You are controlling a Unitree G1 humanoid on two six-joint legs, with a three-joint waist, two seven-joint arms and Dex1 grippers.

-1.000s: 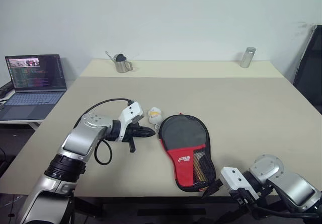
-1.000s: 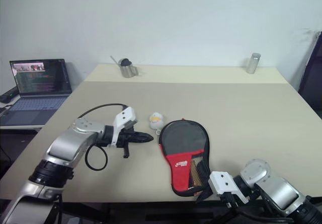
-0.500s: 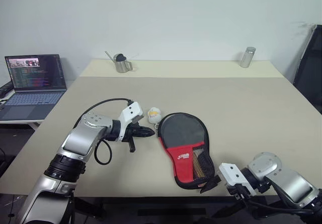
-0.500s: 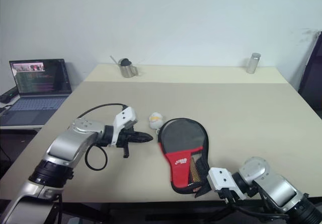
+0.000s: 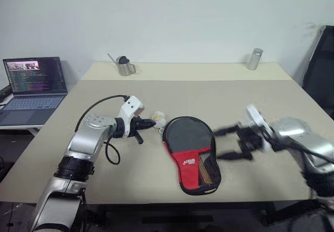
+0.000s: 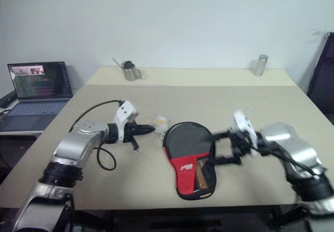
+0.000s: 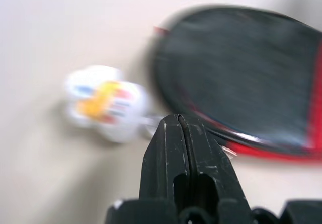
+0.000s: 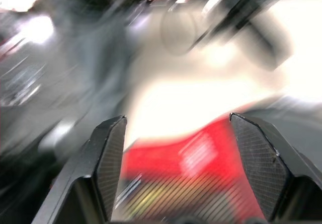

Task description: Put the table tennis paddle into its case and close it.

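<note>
Most seems done: paddle not visible, we judge it's inside case (image 5: 191,151). Zip left. Left end effector (image 5: 152,123) pressed together near zip pull; right end effector (image 5: 224,143) spread, empty.

an office or lab room: plain white wall, beige table (image 5: 261,107), open laptop (image 5: 32,83) showing code on a side desk
</note>
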